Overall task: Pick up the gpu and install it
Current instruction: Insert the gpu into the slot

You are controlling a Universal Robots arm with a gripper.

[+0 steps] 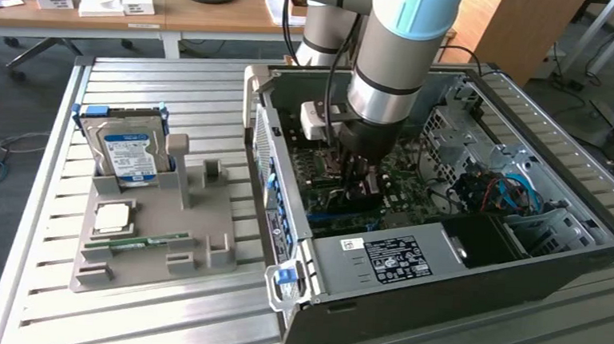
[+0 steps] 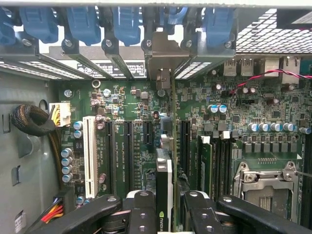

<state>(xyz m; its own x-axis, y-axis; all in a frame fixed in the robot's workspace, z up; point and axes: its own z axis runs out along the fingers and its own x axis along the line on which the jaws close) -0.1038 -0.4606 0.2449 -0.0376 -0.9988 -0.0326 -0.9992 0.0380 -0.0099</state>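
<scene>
My claw is clenched on the graphics card, gripping it edge-on between both fingers, and I am deep inside the open computer case, right over the green main board. So the pick-up is done: the card is off the grey holder on the table's left side, where the hard drive, a chip and a memory stick remain.

The card stands upright, its thin edge running away from me toward the back wall of the case, with its silver end bracket up against the row of blue clips there. It lines up with one of the long black slots, and I judge it is in or very nearly in that slot. Pressing it fully home and letting go are left, by my reckoning.

I cannot see the card's lower edge where it meets the slot, so whether it is seated is unclear. In the exterior view my own arm covers the card and part of the board.
</scene>
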